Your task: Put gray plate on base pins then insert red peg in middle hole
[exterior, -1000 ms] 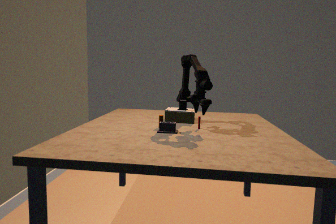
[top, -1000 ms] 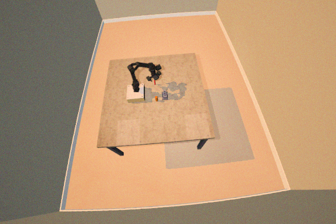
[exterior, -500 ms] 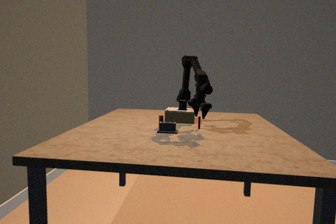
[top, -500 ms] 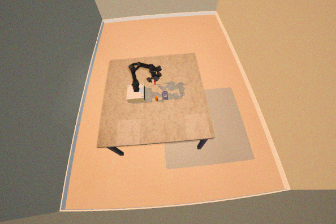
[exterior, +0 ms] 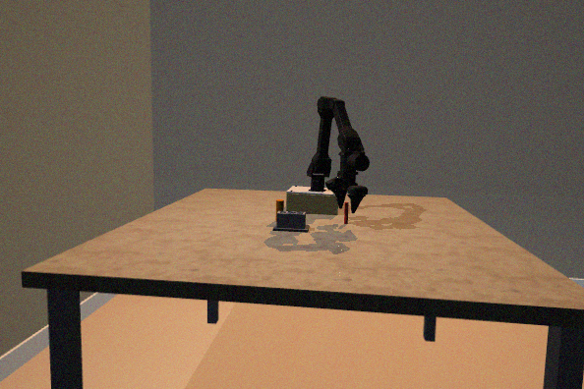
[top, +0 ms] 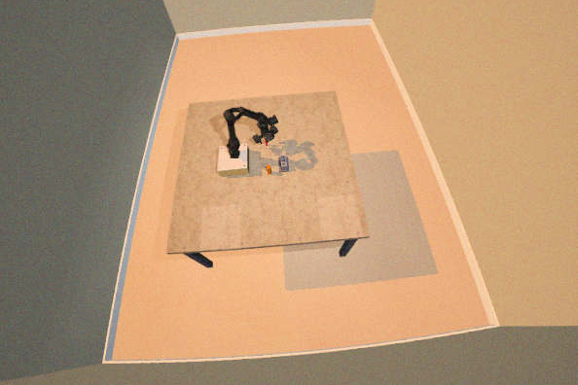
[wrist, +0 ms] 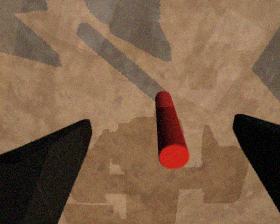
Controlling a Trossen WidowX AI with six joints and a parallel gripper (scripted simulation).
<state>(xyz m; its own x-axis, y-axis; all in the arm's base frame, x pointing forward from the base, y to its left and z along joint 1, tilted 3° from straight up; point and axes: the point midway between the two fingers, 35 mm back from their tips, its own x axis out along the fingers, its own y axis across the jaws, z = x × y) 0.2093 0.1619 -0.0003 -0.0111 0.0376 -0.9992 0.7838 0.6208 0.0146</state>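
The red peg (top: 266, 143) (exterior: 346, 213) (wrist: 170, 127) stands upright on the table, apart from the base. My gripper (top: 263, 139) (exterior: 347, 209) (wrist: 161, 123) is open and empty. It points down above the peg, with its fingertips at about the height of the peg's top. In the wrist view the peg shows between the two fingers, its top a little nearer the right one. The gray plate and the base show as one blue-gray block (top: 283, 163) (exterior: 291, 221) with a wider foot. The plate seems to lie level on top; its pins and middle hole are too small to make out.
An orange cylinder (top: 269, 169) (exterior: 279, 205) stands beside the block, on the side toward the arm's white mounting box (top: 234, 161) (exterior: 312, 202). Arm shadows fall across the wooden table (top: 272, 214) (exterior: 236, 260) around the peg and the block.
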